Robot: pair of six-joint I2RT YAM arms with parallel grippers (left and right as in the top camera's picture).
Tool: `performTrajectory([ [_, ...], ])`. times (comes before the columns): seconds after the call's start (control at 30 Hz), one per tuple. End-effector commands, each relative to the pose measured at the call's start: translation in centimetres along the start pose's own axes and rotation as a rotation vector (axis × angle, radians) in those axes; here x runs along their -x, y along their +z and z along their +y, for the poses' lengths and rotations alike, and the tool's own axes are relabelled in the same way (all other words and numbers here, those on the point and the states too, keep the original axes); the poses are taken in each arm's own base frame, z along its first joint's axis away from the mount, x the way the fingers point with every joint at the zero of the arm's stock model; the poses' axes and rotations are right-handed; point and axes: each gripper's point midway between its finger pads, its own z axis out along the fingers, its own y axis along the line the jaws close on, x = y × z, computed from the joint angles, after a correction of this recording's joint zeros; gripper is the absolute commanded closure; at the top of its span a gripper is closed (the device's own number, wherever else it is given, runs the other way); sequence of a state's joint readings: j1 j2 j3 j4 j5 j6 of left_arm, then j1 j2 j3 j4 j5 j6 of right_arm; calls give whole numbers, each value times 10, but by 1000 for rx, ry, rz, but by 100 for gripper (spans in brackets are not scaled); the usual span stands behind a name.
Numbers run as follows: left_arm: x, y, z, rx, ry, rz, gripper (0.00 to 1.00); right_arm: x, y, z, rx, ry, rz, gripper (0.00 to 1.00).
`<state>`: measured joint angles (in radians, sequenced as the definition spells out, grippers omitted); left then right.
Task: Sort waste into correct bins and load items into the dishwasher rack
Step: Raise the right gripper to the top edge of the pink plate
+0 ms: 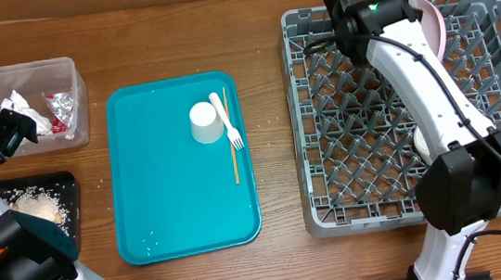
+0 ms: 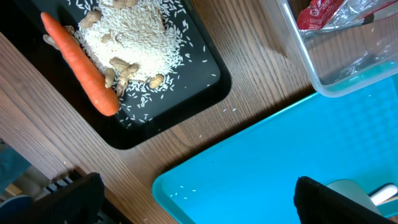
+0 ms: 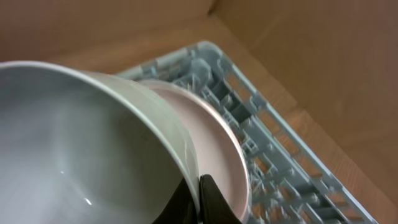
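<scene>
Right tool [image 3: 198,199] tight on white bowl [image 3: 74,143] beside pink plate [image 3: 214,137] in rack [image 3: 273,149]; left tool [image 2: 199,202] wide.

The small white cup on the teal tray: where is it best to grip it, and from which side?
Probably from straight above, fingers across its round wall, near side and far side. The cup stands on end on the teal tray, and the white fork lies close along its right, crowding that side.
</scene>
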<state>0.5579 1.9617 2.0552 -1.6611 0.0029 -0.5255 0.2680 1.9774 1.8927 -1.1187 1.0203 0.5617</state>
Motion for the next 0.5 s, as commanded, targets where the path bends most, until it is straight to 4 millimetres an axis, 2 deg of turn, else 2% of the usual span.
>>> performTrajectory([
  [0.0,1,-13,1,-9,-19,-42,0,18,-3,-15,-42,-69,-73,96],
  [0.23,1,-13,1,-10,-19,-42,0,21,10,3,-32,-177,-126,96],
  [0.37,1,-13,1,-10,-19,-42,0,27,17,0,-82,-217,-164,95],
  [0.47,1,-13,1,-9,-19,-42,0,23,24,2,-89,-278,-166,93],
])
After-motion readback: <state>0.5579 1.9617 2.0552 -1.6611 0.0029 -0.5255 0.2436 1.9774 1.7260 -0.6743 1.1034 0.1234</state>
